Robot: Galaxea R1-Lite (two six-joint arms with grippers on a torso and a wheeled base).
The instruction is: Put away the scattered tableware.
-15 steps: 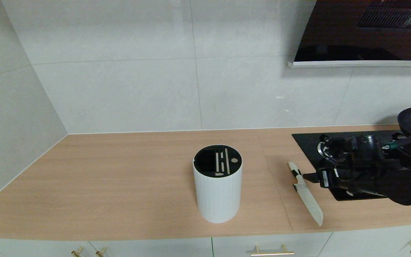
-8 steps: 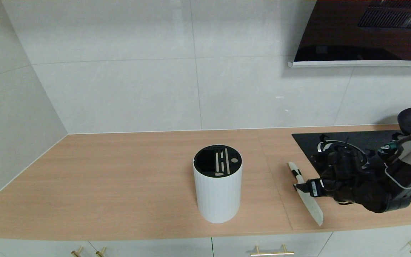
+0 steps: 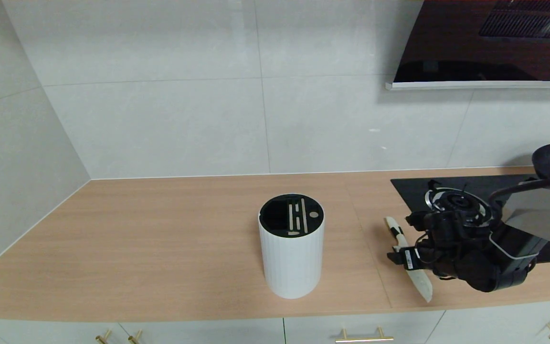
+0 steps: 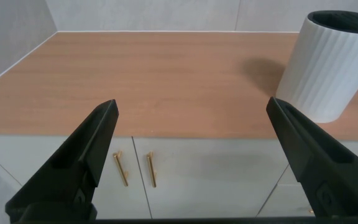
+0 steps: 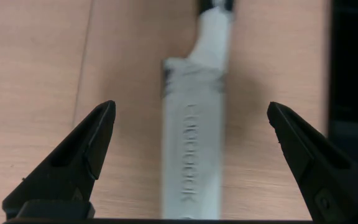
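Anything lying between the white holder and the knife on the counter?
Nothing: in the head view, only bare wooden countertop separates the white holder from the knife.

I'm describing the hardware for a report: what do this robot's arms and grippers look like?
The left gripper and right gripper both have matte black, wedge-shaped fingers that taper toward the tips. The right arm is bulky and black at the wrist, with cables and a small white label; farther up sits a smooth grey panel.
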